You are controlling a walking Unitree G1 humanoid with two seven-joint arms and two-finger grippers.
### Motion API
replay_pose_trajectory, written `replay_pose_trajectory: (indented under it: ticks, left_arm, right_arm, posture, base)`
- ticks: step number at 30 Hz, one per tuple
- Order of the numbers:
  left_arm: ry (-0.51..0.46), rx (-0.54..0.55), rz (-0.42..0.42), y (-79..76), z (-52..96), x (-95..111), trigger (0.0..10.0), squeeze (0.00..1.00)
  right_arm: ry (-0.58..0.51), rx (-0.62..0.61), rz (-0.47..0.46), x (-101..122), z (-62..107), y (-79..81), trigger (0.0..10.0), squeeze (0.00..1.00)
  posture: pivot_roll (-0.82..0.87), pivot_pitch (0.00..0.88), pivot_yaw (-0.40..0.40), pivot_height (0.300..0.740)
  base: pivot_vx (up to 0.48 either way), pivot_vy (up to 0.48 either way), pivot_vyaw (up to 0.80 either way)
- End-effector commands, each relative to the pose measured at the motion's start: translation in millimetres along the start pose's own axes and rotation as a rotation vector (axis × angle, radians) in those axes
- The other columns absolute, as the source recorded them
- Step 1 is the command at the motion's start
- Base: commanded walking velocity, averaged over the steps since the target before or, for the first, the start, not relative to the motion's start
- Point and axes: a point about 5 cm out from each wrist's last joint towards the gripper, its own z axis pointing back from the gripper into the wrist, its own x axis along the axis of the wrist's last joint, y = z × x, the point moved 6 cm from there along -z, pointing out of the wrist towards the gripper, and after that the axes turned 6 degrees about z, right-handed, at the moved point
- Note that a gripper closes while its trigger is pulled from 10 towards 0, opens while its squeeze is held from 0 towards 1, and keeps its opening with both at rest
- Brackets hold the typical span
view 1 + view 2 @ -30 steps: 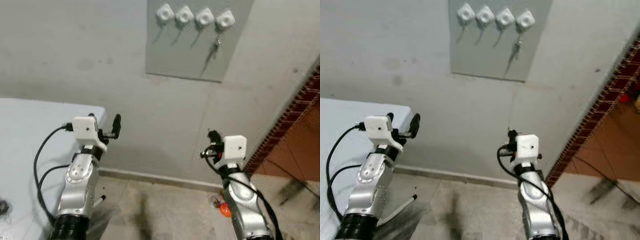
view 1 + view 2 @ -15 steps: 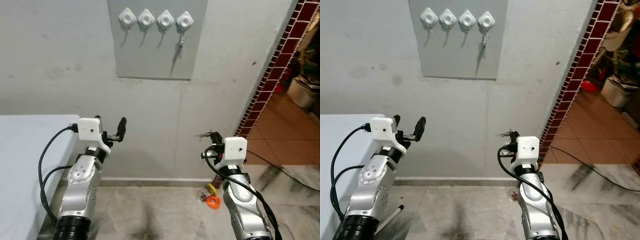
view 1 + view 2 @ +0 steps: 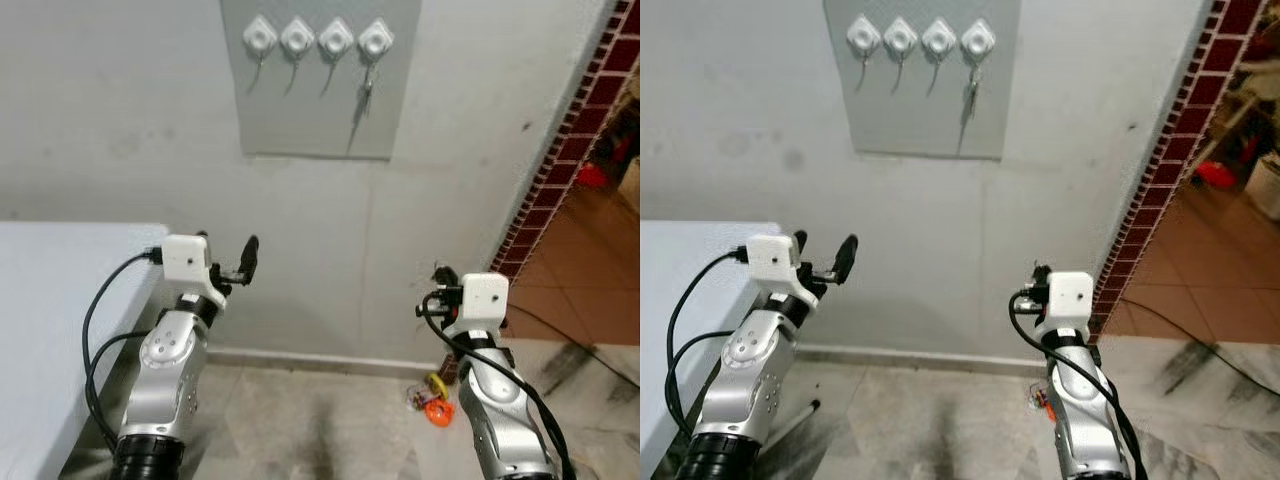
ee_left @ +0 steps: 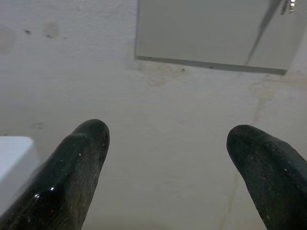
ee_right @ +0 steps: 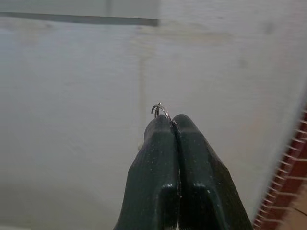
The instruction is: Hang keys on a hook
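A thin metal key ring (image 5: 160, 110) is pinched between the pressed-together fingers of the right gripper (image 5: 173, 120), only its loop being seen above the tips. The left gripper (image 4: 168, 139) is held with its fingers spread wide and nothing between them. Both arms are raised toward a grey wall (image 3: 120, 110). At twelve o'clock from the grippers, a grey panel (image 3: 300, 120) carrying four white hooks (image 3: 318, 37) is mounted high on that wall. From the rightmost hook (image 3: 375, 38) a set of keys (image 3: 366, 82) is seen hanging. A white table (image 3: 50, 300) is placed at nine o'clock, a brick edge (image 3: 570, 160) at three o'clock.
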Motion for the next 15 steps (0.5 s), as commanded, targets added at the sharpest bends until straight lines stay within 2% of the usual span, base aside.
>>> replay_pose_trajectory:
  ticks: [1, 15]
  left_arm:
    - [-0.014, 0.008, -0.004, 1.8, -0.4, 6.0, 10.0, 0.00]
    - [-0.006, 0.019, 0.008, 3.2, -0.3, 5.1, 10.0, 0.00]
  right_arm:
    - [-0.013, -0.001, 0.002, 5.4, 0.1, -2.6, 10.0, 0.00]
    - [-0.012, 0.003, -0.005, 6.3, -0.1, -1.7, 10.0, 0.00]
  posture:
    - [0.03, 0.000, 0.003, 0.740]
    - [0.03, 0.000, 0.005, 0.740]
  base:
    - [0.307, 0.000, 0.00]
    - [0.314, 0.000, 0.00]
